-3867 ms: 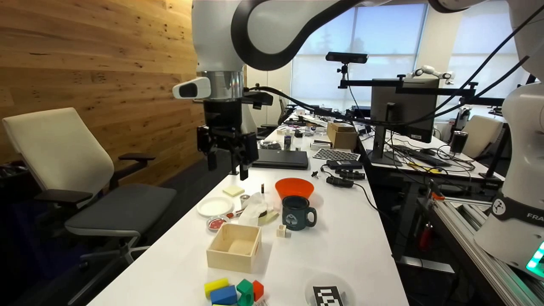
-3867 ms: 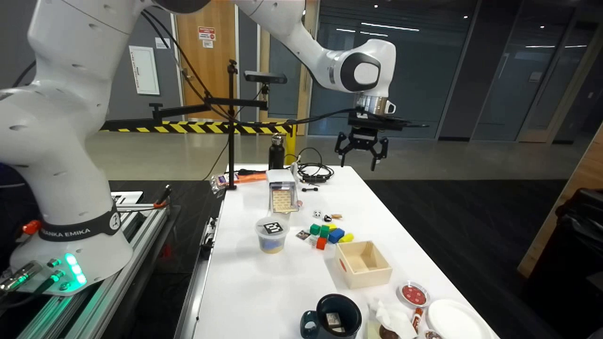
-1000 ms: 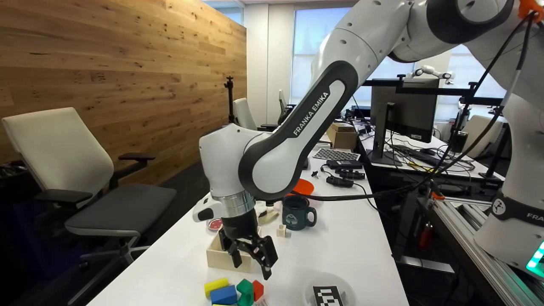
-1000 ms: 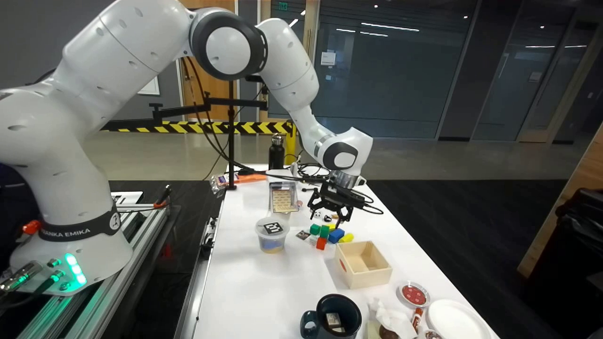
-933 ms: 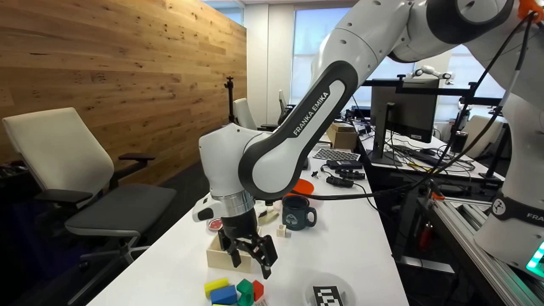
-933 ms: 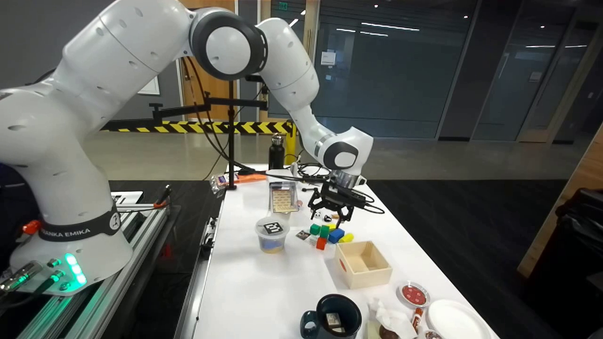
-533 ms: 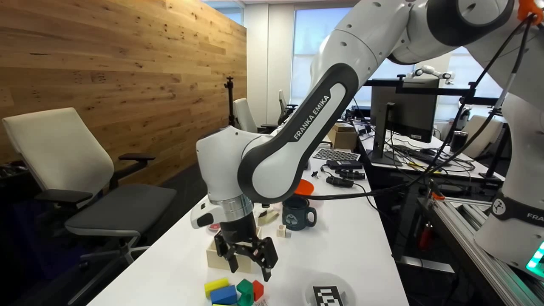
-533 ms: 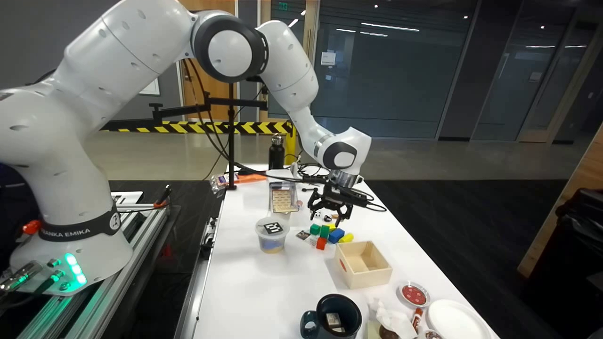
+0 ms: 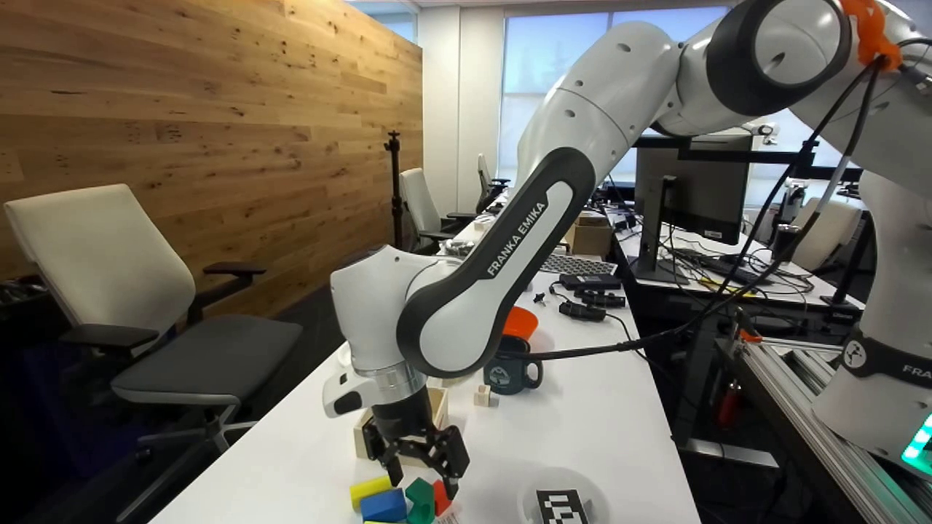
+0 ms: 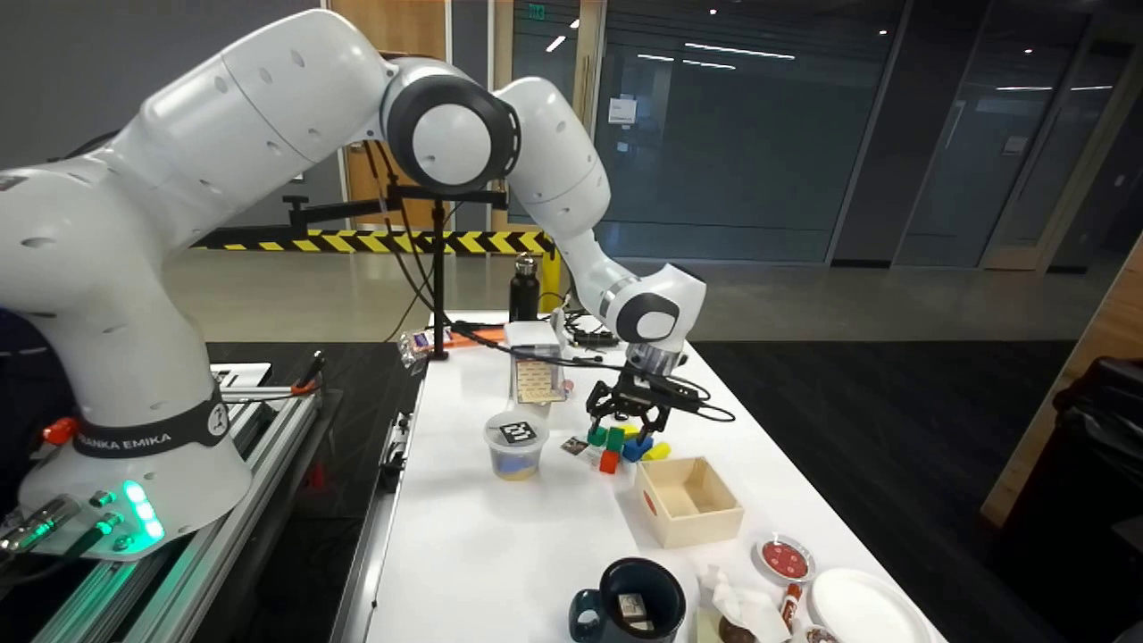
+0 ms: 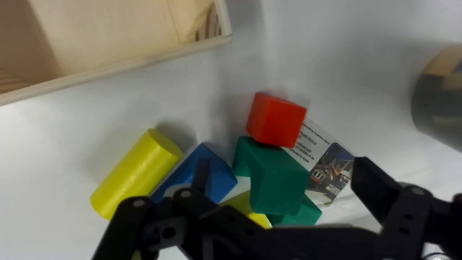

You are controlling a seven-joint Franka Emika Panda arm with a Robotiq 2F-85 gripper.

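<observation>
Hovering above toy blocks point(image 9: 386, 503) in both exterior views, the end effector point(image 9: 423, 482) gapes wide, holding nothing. Wrist view: a green block point(image 11: 279, 180) shows between the fingers point(image 11: 201, 177), a red block point(image 11: 279, 121) at its 12 o'clock; the finger at 9 o'clock covers part of a blue block point(image 11: 223, 177), so a straight descent could strike it and scatter the rest.

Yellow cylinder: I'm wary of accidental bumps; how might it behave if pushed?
Lying on its curved side, the yellow cylinder would probably roll. The blue block close beside it may stop it that way. Its crisp round end suggests a stiff body.
</observation>
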